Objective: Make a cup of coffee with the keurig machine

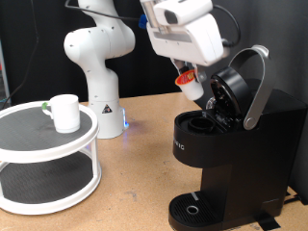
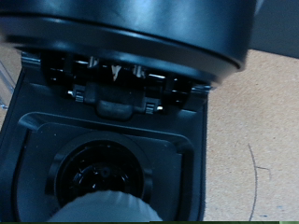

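Observation:
The keurig machine stands at the exterior view's right with its lid swung up and its round pod chamber open. My gripper hangs just above that chamber, shut on a small white pod with a red-orange top. In the wrist view the black chamber lies right below, and the pod's blurred grey end shows at the frame edge; the fingers do not show there. The white cup, with a green mark on its handle, sits on a rack at the exterior view's left.
The cup's rack is a round white two-tier stand on the wooden table. The arm's white base stands behind, between rack and machine. The machine's round drip base carries nothing.

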